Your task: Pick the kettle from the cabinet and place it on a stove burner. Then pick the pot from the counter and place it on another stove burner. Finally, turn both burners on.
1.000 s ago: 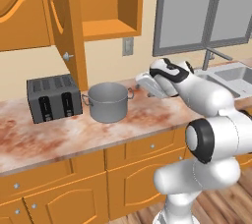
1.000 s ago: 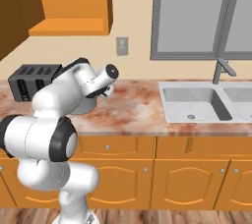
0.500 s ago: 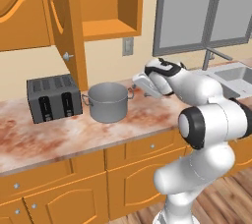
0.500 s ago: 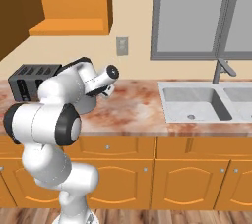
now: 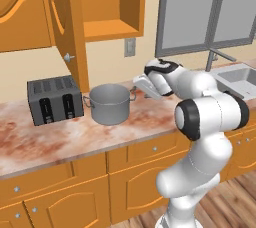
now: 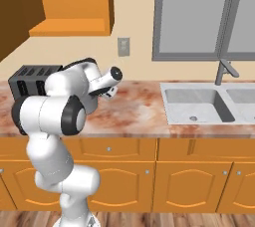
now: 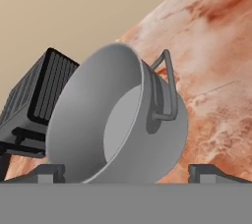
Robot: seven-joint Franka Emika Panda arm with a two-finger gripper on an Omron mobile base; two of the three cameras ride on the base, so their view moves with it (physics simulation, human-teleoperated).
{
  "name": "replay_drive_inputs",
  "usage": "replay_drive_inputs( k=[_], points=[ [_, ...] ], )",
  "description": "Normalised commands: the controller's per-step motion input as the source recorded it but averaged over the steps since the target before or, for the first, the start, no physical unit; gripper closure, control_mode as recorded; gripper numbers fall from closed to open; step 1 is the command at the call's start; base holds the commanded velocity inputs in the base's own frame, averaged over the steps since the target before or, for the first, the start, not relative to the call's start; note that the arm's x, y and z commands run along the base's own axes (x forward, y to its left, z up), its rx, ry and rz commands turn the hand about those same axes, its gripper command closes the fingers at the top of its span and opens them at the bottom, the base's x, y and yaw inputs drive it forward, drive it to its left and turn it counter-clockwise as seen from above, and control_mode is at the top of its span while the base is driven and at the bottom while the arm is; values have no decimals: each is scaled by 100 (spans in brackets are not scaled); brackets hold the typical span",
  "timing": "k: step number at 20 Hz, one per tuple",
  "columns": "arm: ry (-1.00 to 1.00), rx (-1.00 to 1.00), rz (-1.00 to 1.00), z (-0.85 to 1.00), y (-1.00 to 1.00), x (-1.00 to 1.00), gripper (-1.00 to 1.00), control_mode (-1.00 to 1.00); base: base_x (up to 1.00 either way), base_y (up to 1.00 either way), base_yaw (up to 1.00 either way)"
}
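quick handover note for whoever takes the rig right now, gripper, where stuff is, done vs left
Gripper: open, empty, aimed at the pot from its side, not touching it.
Pot: upright on the counter, next to the toaster and just below the open cabinet.
Cabinet shelf looks bare in the left base view; kettle and stove are out of frame, so I cannot confirm the kettle step.
Left: grasp the pot, carry it to a free burner, then turn both burners on. Check the kettle is on its burner first.
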Motion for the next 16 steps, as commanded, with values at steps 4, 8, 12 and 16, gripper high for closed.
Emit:
replay_drive_inputs(
  k=[4,8,12,16],
  points=[
    [0,0,0,-15,2,25,-100,-100,0,0,0],
    [0,0,0,-16,2,24,-100,-100,0,0,0],
    [0,0,0,-14,5,20,-100,-100,0,0,0],
    [0,0,0,-17,6,22,-100,-100,0,0,0]
  ],
)
